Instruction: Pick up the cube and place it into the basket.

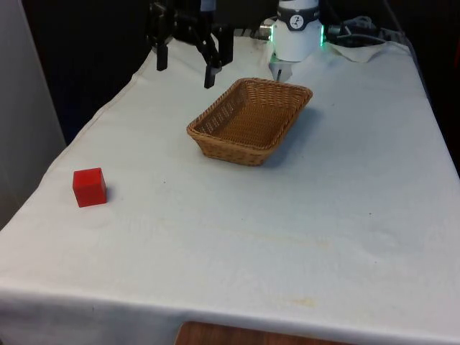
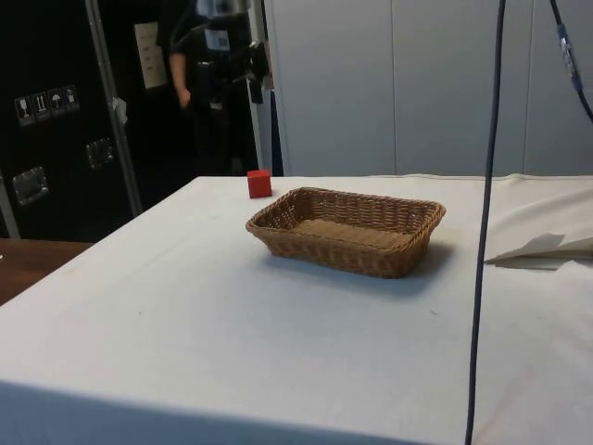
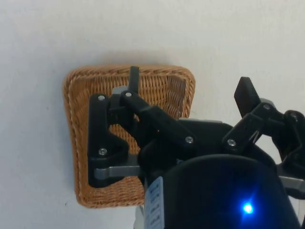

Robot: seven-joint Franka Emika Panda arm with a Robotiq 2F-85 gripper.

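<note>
One small red solid-looking cube [image 1: 89, 187], prob. light, rigid, sits lower left of front view, well apart from brown wicker basket [image 1: 250, 120]; black gripper [image 1: 185, 67], fingers spread, should pinch opp. flat faces.

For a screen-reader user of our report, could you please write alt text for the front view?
A red cube sits on the white cloth towards the front view's left, well apart from an empty wicker basket near the table's middle. The black gripper hangs open high above the table, holding nothing.
</note>
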